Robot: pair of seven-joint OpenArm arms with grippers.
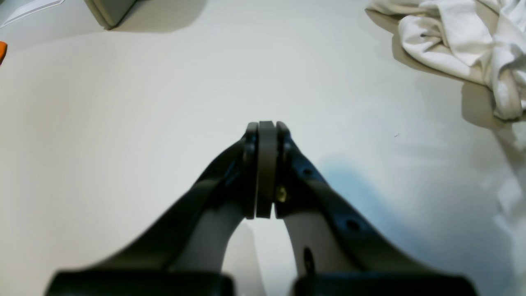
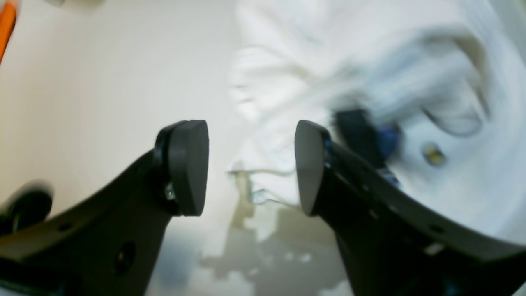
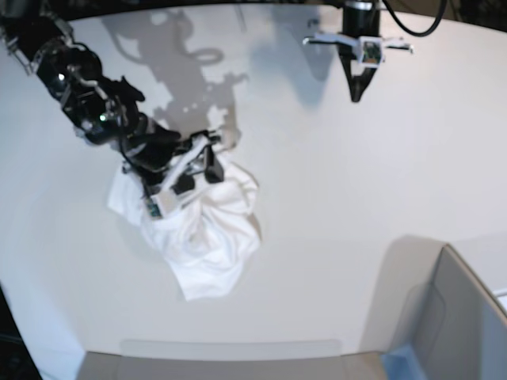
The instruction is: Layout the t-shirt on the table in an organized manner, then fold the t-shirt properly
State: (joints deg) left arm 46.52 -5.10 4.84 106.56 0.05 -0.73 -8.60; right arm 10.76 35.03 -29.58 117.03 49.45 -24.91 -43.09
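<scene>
On the tabletop (image 3: 333, 198) our t-shirt (image 3: 207, 237) lies in a crumpled heap. Our right gripper (image 2: 250, 168) hangs over it, fingers spread wide and empty, likely seeking an edge to spread. Our left gripper (image 1: 266, 135), fingers pressed together on nothing, waits well apart.

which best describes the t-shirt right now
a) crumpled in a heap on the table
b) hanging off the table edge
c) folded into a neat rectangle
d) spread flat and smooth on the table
a, since the base view shows the t-shirt bunched in a wrinkled heap on the table, with the open right gripper over it and the shut left gripper well apart from it.
</scene>
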